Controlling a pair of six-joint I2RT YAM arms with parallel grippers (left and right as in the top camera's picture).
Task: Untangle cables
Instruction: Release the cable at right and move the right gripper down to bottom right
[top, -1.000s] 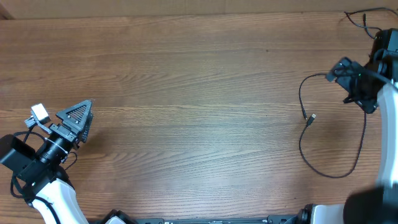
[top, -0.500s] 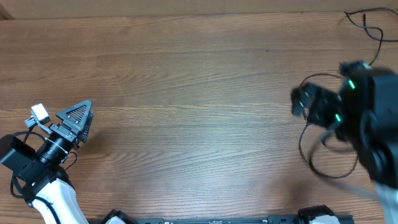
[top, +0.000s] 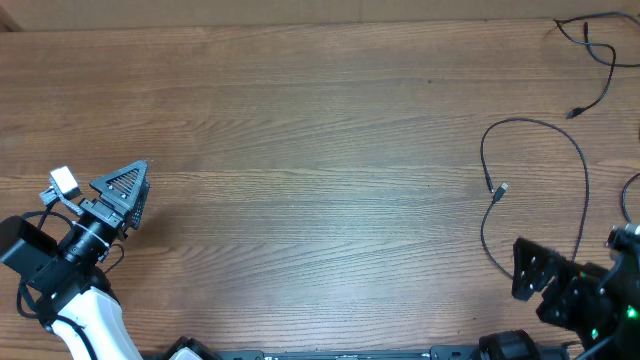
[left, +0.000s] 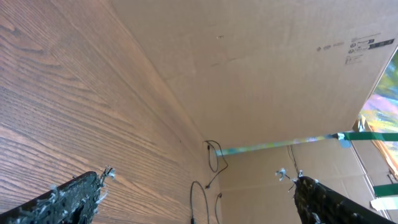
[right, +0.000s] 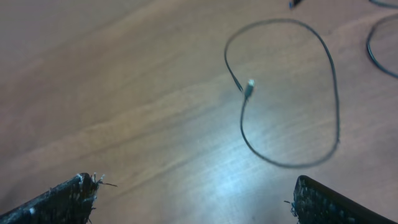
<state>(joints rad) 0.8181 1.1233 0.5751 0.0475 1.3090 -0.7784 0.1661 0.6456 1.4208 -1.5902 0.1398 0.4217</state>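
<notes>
Tabletop (top: 300, 120), right side: one cable (top: 585, 180) lies in an open loop, silver-tipped plug (top: 500, 188) at the loop's left | far right corner: second cable (top: 606, 60) runs to the edge | right claw (right: 193, 183): fingers spread wide, empty, near the loop | left claw (left: 200, 180): spread wide, empty, well apart at left.

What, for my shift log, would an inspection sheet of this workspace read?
Surface: wooden table.
Job's things: looped cable, its silver-tipped plug inside the loop; second cable at the far right corner; third cable, only an arc showing at the right edge. All lie apart.
Clutter: nothing seen.
Grippers: left gripper open, empty; right gripper open, empty, near the loop.
Cables: arm wiring on the left arm.
Surroundings: cardboard wall, green tape.
</notes>
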